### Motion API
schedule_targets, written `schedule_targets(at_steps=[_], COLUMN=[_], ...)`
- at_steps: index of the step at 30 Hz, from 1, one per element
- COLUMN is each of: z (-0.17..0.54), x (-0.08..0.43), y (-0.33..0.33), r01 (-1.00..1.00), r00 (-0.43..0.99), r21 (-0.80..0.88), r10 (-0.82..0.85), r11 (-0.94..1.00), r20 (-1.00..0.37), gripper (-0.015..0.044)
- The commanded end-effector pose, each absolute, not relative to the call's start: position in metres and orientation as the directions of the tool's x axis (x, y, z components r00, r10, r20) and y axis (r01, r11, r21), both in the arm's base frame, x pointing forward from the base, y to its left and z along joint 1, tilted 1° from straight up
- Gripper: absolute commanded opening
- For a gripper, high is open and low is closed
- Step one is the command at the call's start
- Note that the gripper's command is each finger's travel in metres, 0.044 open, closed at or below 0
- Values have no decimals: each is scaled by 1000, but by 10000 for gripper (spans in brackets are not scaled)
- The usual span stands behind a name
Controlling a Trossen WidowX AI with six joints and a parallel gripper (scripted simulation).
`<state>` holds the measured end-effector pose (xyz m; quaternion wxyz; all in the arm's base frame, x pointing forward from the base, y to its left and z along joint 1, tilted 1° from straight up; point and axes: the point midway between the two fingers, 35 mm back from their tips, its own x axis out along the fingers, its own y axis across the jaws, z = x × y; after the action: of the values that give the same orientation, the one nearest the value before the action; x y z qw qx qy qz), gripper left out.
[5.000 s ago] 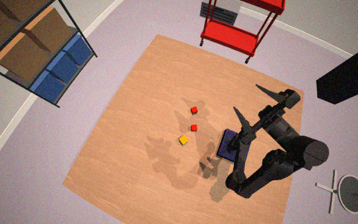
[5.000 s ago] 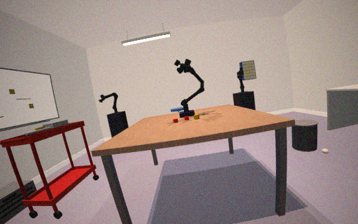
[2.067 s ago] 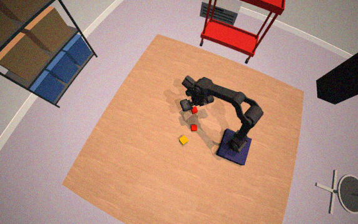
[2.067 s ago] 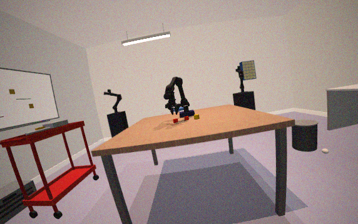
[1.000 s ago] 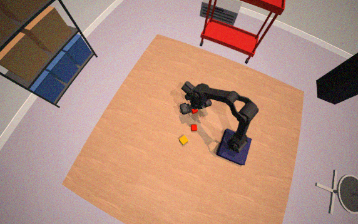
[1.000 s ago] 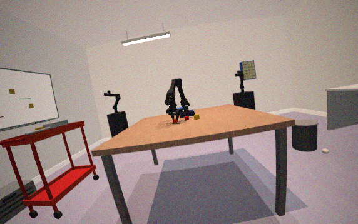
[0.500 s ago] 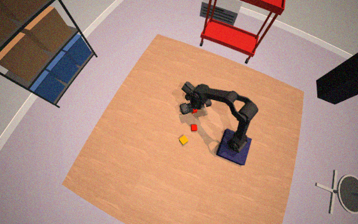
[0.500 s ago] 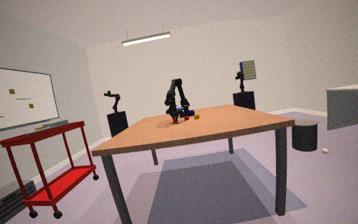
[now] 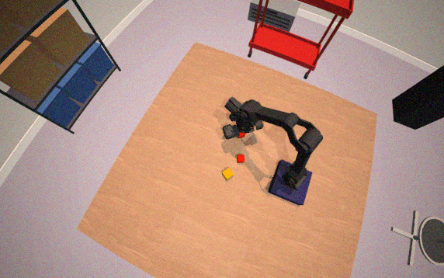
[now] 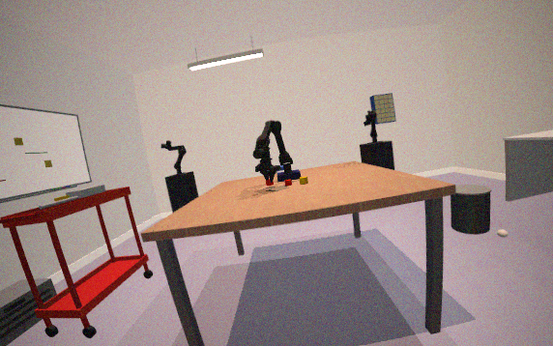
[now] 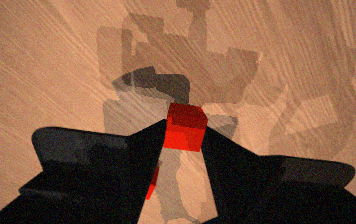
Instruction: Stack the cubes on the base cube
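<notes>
My gripper (image 9: pixel 241 133) (image 10: pixel 269 181) (image 11: pixel 183 126) points down and is shut on a red cube (image 9: pixel 241 135) (image 10: pixel 270 183) (image 11: pixel 184 139). In the wrist view this cube sits between the fingertips; in the exterior view it hangs a little above its shadow on the table. A second red cube (image 9: pixel 241 158) (image 10: pixel 288 183) lies on the table; only a sliver shows beside the left finger in the wrist view. A yellow cube (image 9: pixel 227 173) (image 10: pixel 304 180), seemingly the base cube, stands near the second red cube, apart from it and turned at an angle. Nothing rests on either cube.
The arm's dark blue base plate (image 9: pixel 285 194) (image 10: pixel 295 175) stands on the wooden table (image 9: pixel 175 217) (image 10: pixel 338 193), to the right of the cubes in the top view. A red cart (image 9: pixel 285 46) (image 10: pixel 106 285) stands on the floor beyond the table edge.
</notes>
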<state>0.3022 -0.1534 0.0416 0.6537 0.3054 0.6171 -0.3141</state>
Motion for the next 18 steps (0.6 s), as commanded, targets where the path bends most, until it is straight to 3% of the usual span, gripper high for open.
schedule_targets(at_steps=[1, 18], z=[55, 95], x=[303, 301], y=[-154, -150], r01=[788, 780], r00=[46, 36], r21=[11, 9], r10=[-41, -31], r11=[615, 625], r20=[-998, -999], gripper=[105, 105])
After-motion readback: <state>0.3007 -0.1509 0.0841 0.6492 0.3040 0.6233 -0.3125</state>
